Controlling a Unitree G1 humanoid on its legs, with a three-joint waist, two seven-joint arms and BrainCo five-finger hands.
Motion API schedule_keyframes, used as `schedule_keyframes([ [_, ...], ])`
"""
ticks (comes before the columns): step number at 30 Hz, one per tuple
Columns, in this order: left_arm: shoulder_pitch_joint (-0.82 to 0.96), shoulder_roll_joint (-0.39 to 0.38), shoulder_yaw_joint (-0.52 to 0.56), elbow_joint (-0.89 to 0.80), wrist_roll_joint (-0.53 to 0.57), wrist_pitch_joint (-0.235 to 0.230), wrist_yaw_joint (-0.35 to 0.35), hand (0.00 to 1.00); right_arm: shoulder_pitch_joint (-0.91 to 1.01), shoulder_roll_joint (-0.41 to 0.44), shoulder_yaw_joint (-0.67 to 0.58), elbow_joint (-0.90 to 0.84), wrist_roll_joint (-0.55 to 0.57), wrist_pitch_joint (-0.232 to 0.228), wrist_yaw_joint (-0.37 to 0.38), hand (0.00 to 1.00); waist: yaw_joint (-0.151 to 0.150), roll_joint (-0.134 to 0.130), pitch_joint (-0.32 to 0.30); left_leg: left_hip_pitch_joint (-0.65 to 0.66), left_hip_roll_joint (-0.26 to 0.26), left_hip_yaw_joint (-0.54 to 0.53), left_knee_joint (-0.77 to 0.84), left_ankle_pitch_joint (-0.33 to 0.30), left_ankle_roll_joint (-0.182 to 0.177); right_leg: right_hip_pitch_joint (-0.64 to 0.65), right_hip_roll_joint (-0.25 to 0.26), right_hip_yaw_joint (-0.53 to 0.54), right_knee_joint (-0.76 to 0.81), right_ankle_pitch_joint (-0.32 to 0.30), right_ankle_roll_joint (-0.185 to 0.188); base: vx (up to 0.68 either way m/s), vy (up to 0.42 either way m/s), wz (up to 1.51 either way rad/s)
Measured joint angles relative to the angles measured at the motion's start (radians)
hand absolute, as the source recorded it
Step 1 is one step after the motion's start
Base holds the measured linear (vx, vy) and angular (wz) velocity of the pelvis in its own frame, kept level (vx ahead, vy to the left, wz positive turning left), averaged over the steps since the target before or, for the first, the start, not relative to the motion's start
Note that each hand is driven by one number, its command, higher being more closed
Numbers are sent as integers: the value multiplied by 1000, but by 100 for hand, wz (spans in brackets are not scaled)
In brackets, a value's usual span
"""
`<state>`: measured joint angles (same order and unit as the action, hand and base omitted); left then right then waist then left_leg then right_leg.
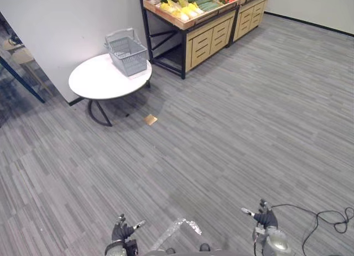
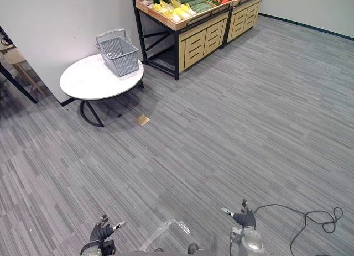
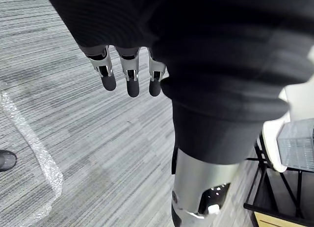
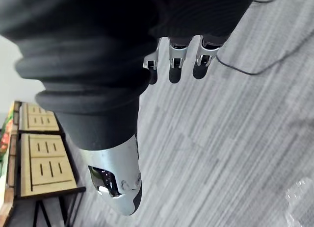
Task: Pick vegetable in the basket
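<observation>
Left hand (image 1: 123, 232) and right hand (image 1: 265, 218) hang loose, empty, at six o'clock. Vegetables (image 1: 182, 10) lie on the stand (image 1: 206, 39) at twelve, basket (image 1: 128, 54) on the table (image 1: 94, 82) at eleven. Approach stage, I reckon: walk closer first.

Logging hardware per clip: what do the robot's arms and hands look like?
Silver-grey arms. The left hand and right hand have silver fingers with dark tips; a dark ribbed cover wraps each wrist and hand back.
</observation>
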<state>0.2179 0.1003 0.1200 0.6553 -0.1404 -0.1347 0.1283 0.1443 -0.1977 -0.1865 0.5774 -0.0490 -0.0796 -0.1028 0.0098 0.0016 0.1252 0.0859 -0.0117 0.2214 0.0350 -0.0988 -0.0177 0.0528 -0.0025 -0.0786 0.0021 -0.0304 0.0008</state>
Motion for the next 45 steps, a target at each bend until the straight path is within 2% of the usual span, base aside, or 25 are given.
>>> schedule_keyframes([
  [3,0,15,-1,-34,19,-7,-7,0,-5,-18,4,-18,-52,-12,1,0,-4,9,6,2,-3,-2,0,0,0,7,-2,0,-9,3,2,26,4,-2],
  [6,2,31,-2,-60,27,-10,-15,0,-10,-28,25,-19,-90,-21,0,0,-23,9,7,7,-6,-14,0,0,0,21,-4,-3,-23,3,2,9,-1,8],
  [17,24,20,9,-93,18,-7,12,0,-12,-17,28,-19,-35,-20,-22,0,-22,18,33,-30,-3,-20,5,-3,3,-10,-1,0,-42,27,6,-40,-7,0],
  [20,25,17,12,-94,0,-6,27,0,-21,4,25,-19,-9,-19,-31,0,-19,11,39,-66,5,-11,45,-25,8,-26,2,4,-40,27,6,2,-2,-6],
  [23,20,-11,35,-99,-12,-5,29,0,-38,23,19,-19,26,-13,-48,0,6,13,45,-127,23,5,136,-85,13,-73,8,25,2,-1,24,48,17,-21],
  [25,26,-23,37,-122,-28,0,29,0,-41,34,10,-19,40,1,-50,0,6,12,52,-157,31,8,204,-144,25,-137,3,25,145,-88,37,92,58,-3],
  [27,32,-20,37,-160,-48,1,46,0,-34,58,0,-29,48,15,-55,0,7,-3,67,-161,25,5,258,-205,33,-224,-19,20,388,-178,53,131,96,1],
  [28,33,-19,36,-166,-48,1,51,0,-29,64,1,-42,50,18,-57,0,7,-2,71,-156,25,-1,265,-217,36,-252,-23,19,462,-183,59,186,109,12],
  [29,40,-15,34,-189,-48,1,54,0,-12,80,1,-82,51,19,-62,0,1,-5,80,-126,20,-15,266,-236,44,-312,-36,12,627,-181,58,214,82,23],
  [30,37,-12,30,-200,-48,1,55,0,3,88,2,-108,51,19,-68,0,0,-10,87,-108,12,-30,265,-248,54,-345,-42,8,711,-187,63,340,79,37],
  [31,38,-7,24,-218,-48,1,61,0,28,97,2,-143,51,19,-70,0,-3,-12,95,-66,4,-42,258,-268,54,-377,-49,3,804,-214,66,389,43,40],
  [34,26,-7,18,-222,-48,1,73,0,33,98,2,-201,51,18,-69,0,-19,-9,97,24,11,-88,213,-295,45,-464,-51,-47,775,-269,55,465,-7,45],
  [36,2,-14,18,-219,-48,1,74,0,-2,84,1,-216,51,12,-69,0,-36,23,116,76,50,-114,166,-293,42,-550,-24,-85,651,-240,36,579,-72,52],
  [37,-18,-18,17,-210,-47,1,74,0,-18,71,1,-217,51,11,-68,0,-49,32,129,106,64,-140,164,-292,41,-593,1,-87,534,-161,38,807,-119,51],
  [38,-20,-16,17,-205,-46,1,74,0,-13,66,1,-224,51,11,-69,0,-53,22,124,141,61,-157,168,-295,34,-599,8,-74,378,-36,24,685,-100,48],
  [39,-19,-16,17,-199,-46,1,74,0,-5,63,2,-232,51,11,-69,0,-53,21,122,149,59,-166,174,-299,25,-595,10,-67,346,19,5,757,-131,34],
  [40,-41,-37,17,-159,-46,1,75,0,-3,37,7,-247,49,14,-68,0,-48,76,133,187,95,-196,234,-298,-15,-589,35,-79,423,111,-80,601,-88,30],
  [41,-52,-42,18,-155,-45,2,71,0,-18,41,19,-258,47,17,-66,0,-54,79,134,141,108,-200,343,-205,-119,-576,16,-88,472,39,-107,904,-169,37],
  [42,-56,-55,20,-158,-45,1,70,0,-12,38,26,-274,47,19,-65,0,-60,79,135,111,96,-201,423,-134,-120,-550,13,-94,478,11,-110,881,-179,44],
  [43,-47,-85,29,-169,-46,0,71,0,8,34,47,-313,42,18,-61,0,-54,80,140,39,109,-192,628,82,-139,-447,6,-101,450,-37,-106,887,-216,53],
  [44,-38,-99,24,-175,-46,-5,66,0,21,47,53,-340,38,12,-56,0,-49,75,148,-55,168,-172,865,104,-142,-328,14,-116,383,-61,-105,715,-166,48],
  [45,-38,-99,22,-177,-46,-5,66,0,19,60,62,-352,37,11,-55,0,-44,83,148,-105,206,-138,969,81,-120,-270,25,-119,346,-62,-105,653,-156,36],
])
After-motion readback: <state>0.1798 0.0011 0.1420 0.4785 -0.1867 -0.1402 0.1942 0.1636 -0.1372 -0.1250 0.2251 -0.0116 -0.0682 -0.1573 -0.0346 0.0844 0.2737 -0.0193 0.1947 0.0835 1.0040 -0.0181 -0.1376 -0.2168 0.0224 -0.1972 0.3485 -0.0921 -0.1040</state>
